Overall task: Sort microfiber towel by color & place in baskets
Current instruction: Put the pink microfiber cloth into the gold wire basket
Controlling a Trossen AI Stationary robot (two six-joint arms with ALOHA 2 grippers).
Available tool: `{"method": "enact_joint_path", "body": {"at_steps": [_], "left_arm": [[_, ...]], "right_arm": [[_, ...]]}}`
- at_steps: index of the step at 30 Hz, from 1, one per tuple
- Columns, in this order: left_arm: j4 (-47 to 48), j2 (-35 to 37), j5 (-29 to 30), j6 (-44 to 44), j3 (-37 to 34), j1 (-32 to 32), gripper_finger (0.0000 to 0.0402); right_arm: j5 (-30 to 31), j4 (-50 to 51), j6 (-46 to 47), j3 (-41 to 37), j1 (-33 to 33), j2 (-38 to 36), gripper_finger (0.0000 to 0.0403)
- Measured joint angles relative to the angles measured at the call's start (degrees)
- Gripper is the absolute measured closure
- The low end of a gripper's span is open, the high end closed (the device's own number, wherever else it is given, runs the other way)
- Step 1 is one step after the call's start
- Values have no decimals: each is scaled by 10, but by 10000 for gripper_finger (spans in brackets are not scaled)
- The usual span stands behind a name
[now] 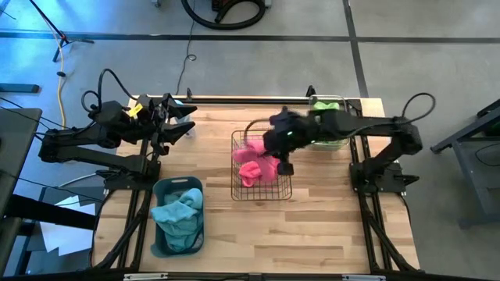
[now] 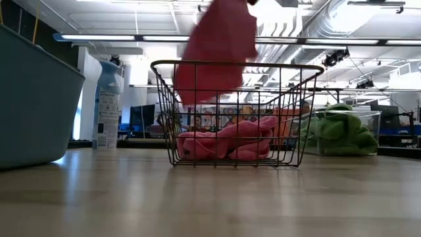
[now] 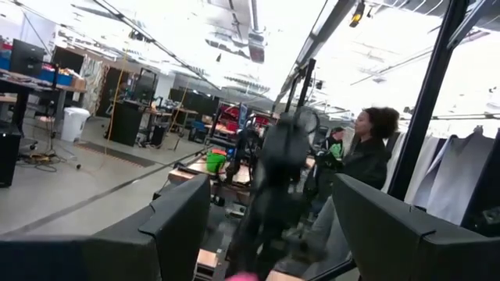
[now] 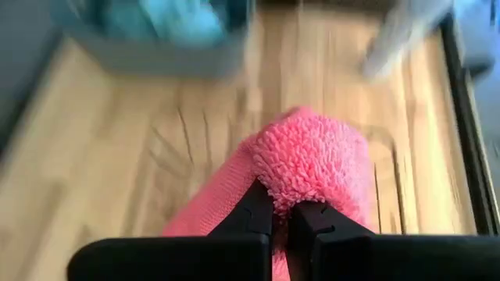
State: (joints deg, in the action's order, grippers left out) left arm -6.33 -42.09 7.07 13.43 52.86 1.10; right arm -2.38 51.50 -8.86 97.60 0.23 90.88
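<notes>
A pale wooden bench (image 1: 312, 226) with visible plank grain carries three containers. In the middle stands a rectangular wire mesh basket (image 1: 262, 168) of thin copper-brown rods, holding crumpled pink towels (image 2: 227, 141) with a fluffy pile. Toward the front left sits a smooth grey-blue plastic tub (image 1: 178, 216) filled with rumpled teal towels (image 1: 180, 212). At the back right, a clear plastic bin (image 1: 328, 125) holds bunched green towels (image 2: 339, 131).

The right arm stretches across from the right side, its right gripper (image 4: 283, 215) poised over the wire basket. Its two dark fingers (image 4: 251, 211) are pinched tightly on a pink microfiber towel (image 4: 312, 164) with a dense looped nap. The cloth hangs in a soft fold above the basket's rim, seen from the low view as a limp red-pink drape.

The left arm rests folded at the bench's back left corner, its left gripper (image 1: 181, 123) with fingers spread apart and holding nothing.

A pale blue spray bottle (image 2: 108, 105) stands behind the tub.
</notes>
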Motion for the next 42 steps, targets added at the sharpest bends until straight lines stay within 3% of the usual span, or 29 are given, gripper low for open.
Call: {"method": "enact_joint_path", "body": {"at_steps": [7, 18, 29, 37, 42], "left_arm": [[0, 0, 0, 1, 0, 0, 145], [0, 0, 0, 1, 0, 0, 145], [1, 0, 0, 0, 0, 0, 145], [1, 0, 0, 0, 0, 0, 145], [1, 0, 0, 0, 0, 0, 145]], "right_arm": [[40, 86, -16, 0, -3, 82, 403], [40, 56, -21, 0, -7, 206, 403], [27, 51, -9, 0, -27, 254, 395], [-23, 45, -2, 0, -29, 272, 361], [-24, 56, -2, 0, -28, 270, 295]]}}
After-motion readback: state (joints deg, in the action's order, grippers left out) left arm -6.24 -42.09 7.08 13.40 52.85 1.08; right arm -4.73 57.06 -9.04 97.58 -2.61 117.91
